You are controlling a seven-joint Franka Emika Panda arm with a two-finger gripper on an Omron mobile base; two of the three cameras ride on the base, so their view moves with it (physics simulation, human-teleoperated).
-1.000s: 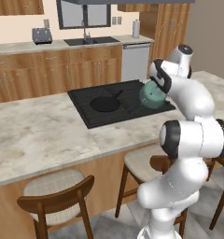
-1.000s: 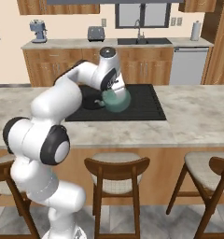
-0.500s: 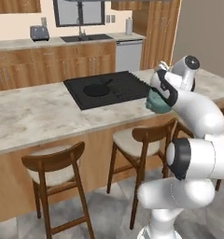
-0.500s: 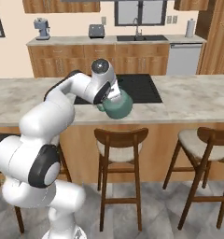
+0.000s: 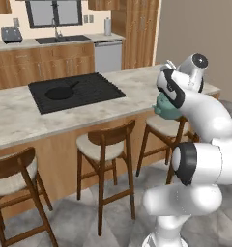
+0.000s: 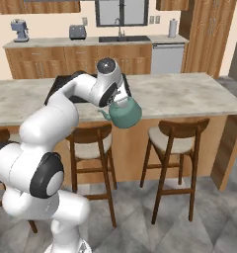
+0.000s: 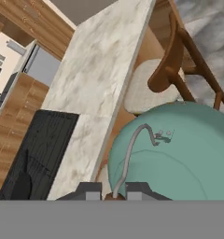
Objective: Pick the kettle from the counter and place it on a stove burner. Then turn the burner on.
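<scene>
While my fingers stay out of the way of the body and pinch only the thin arched handle, the kettle (image 6: 124, 113) hangs beneath my gripper (image 7: 110, 190), clenched tight on that handle so the weight swings straight down and the spout stays level. From the hand view I see the teal lid and shoulder right below my fingertips (image 7: 89, 190), the handle curving up between them. The kettle is in the air, out past the front edge of the counter (image 6: 189, 96), over the row of wooden stools (image 6: 177, 141) rather than over the stone. That seems a poor place for it: the stove burner (image 5: 96, 88) sits well apart, back on the black range set into the slab, and the frying pan (image 5: 60, 92) already occupies one section of the grate, so I judge a free section beside it is where the kettle should land. Lifting it higher by the handle makes sense, so it can clear the counter lip on the way back. The knobs I cannot make out from here, so the burner's switching remains ahead, and nothing is set down yet.
</scene>
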